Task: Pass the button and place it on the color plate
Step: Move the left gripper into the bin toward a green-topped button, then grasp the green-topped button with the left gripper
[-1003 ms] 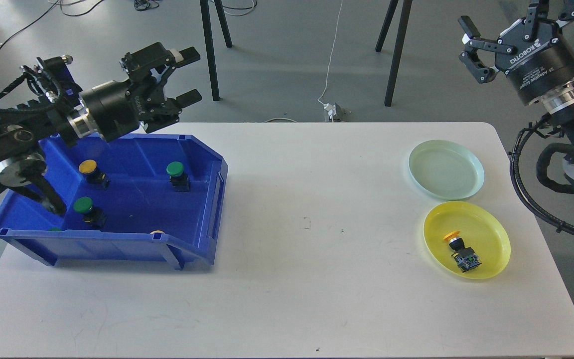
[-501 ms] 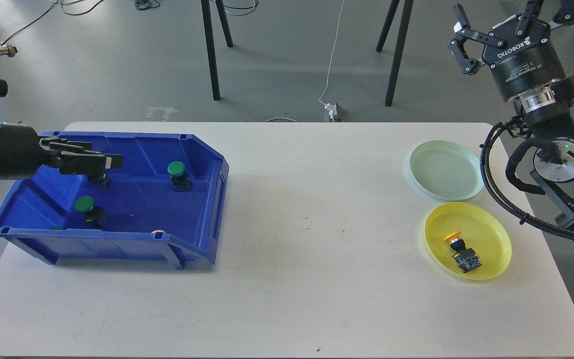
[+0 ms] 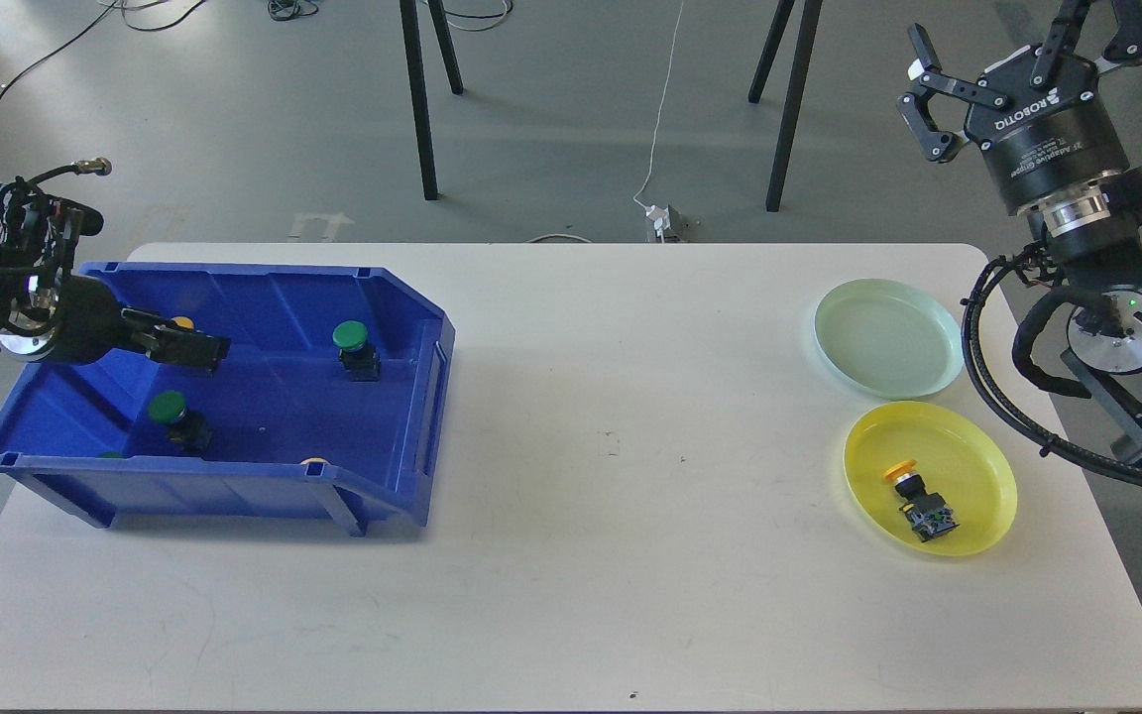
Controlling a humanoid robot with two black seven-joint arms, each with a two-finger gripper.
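White table (image 3: pixel 571 555), blue bin (image 3: pixel 412 397), plates.

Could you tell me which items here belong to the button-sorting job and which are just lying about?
Belonging to the job:
blue bin
green buttons
yellow button
yellow plate
green plate
left end effector
right end effector

Just lying about:
white cable
black stand legs
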